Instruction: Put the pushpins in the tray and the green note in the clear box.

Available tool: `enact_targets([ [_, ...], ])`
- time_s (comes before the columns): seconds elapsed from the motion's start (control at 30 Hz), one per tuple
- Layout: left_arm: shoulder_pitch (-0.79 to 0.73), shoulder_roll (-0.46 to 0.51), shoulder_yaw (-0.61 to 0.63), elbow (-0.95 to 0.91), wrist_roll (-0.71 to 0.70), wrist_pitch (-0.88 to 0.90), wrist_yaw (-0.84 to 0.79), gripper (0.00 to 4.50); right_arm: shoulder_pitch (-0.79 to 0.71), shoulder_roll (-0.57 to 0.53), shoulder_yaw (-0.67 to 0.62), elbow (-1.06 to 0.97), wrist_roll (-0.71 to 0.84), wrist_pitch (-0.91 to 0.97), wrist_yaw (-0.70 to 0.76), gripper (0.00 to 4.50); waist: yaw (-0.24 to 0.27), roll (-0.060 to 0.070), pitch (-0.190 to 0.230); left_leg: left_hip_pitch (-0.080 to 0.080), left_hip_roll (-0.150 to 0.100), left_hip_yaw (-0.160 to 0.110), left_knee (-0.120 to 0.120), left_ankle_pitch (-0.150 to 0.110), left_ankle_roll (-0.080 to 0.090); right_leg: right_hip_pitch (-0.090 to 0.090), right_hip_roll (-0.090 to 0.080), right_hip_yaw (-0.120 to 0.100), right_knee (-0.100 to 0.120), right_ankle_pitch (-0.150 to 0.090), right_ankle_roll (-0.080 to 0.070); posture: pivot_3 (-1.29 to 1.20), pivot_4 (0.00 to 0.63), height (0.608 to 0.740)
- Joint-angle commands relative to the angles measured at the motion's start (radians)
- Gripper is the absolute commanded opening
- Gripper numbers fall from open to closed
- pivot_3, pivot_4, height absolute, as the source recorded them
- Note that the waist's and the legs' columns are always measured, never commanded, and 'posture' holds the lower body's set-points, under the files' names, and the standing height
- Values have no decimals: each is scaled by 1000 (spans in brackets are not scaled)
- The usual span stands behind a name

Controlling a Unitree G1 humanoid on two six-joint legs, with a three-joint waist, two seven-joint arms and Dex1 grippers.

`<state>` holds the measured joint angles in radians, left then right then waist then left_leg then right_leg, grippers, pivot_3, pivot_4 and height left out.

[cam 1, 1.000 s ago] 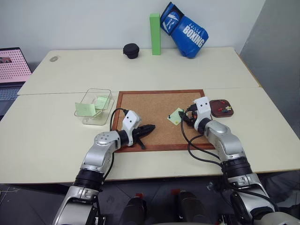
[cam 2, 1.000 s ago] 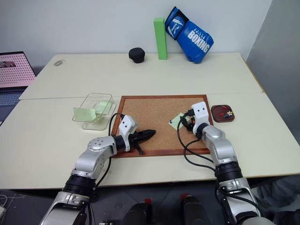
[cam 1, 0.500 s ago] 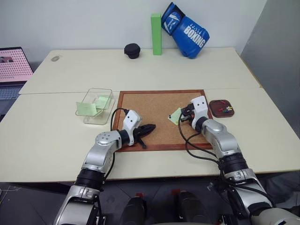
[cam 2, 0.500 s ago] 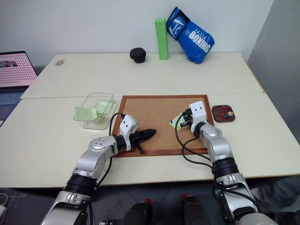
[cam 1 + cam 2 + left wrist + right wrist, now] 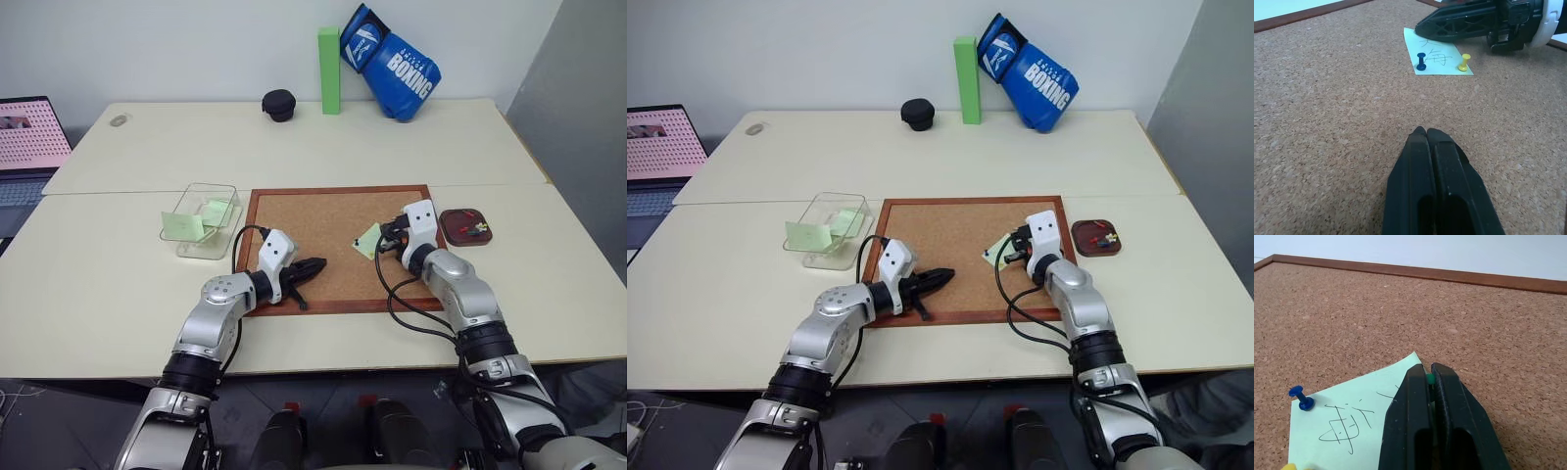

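Right gripper (image 5: 1431, 378) has its fingers pinching a green pushpin (image 5: 1429, 378) on the green note (image 5: 1352, 423) on the corkboard (image 5: 318, 225), left gripper's (image 5: 1426, 134) fingers pressed together; next it needs pulling straight out, then over to the tray (image 5: 463, 225).

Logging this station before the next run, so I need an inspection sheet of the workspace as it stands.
Surface: pale table with corkboard in the middle.
Job's things: green note on the corkboard, held by a blue pushpin and a yellow pushpin; tray right of the board holds pins; clear box left of it holds green notes.
Clutter: boxing glove, green block, black cap at the far edge.
Grippers: left gripper shut, empty, over bare cork; right gripper shut on a green pushpin at the note.
Cables: black leads on both wrists.
Surroundings: laptop at left.
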<state>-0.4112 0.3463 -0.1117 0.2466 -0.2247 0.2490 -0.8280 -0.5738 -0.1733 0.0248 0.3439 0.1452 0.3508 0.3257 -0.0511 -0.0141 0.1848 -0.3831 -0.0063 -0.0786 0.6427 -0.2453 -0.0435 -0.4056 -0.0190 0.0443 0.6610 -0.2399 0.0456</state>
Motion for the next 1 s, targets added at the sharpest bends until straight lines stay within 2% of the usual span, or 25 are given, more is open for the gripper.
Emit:
enact_targets([
  [0.03,22,1,-11,40,9,34,-4,0,-23,-17,-50,-94,16,-17,-18,26,0,0,0,0,0,0,0,0,0,0,0,0,0,0,0,0,150,740],
  [0.43,23,0,-19,33,3,77,-30,0,14,-48,-94,-193,18,-5,-42,26,-3,0,0,1,0,0,-1,0,0,0,0,0,-1,0,0,0,150,740],
  [0.6,29,0,-23,30,4,77,-35,0,21,-63,-203,-219,9,-2,-168,26,-2,0,0,0,0,0,-1,0,0,0,0,0,-1,0,0,0,150,740],
  [0.77,27,-1,-26,36,8,76,-40,0,19,-112,-267,-153,-19,32,-251,26,-1,0,0,0,0,1,-2,0,0,0,0,0,-2,0,0,0,150,740],
  [1.0,33,6,-28,30,11,78,-48,0,-12,-118,-299,-79,37,107,-236,26,-2,1,-1,1,0,1,-2,0,0,0,0,1,-2,0,0,0,150,740],
])
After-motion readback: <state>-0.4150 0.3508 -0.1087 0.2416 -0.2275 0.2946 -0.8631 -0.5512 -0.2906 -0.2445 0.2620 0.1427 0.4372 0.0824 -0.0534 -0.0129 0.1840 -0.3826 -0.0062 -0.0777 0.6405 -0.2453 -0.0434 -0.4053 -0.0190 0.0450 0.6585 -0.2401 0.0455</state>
